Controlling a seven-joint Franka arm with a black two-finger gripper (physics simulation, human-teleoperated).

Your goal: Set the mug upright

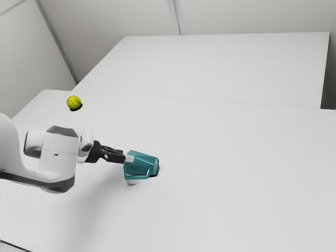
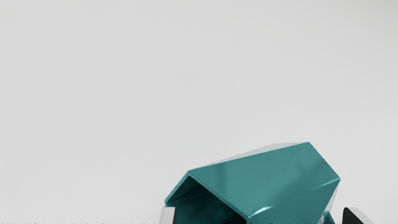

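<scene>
Exterior view shows 1 mug [image 1: 139, 163], 1 tennis ball [image 1: 73, 102].

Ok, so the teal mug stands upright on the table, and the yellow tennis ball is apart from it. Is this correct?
Not quite: the teal mug lies on its side on the table, as the exterior view shows. The yellow tennis ball is indeed apart from it.

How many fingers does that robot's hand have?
2. One finger is by the open mouth of the teal faceted mug; the other finger is across the mug from it, with a gap between that finger and the mug.
</scene>
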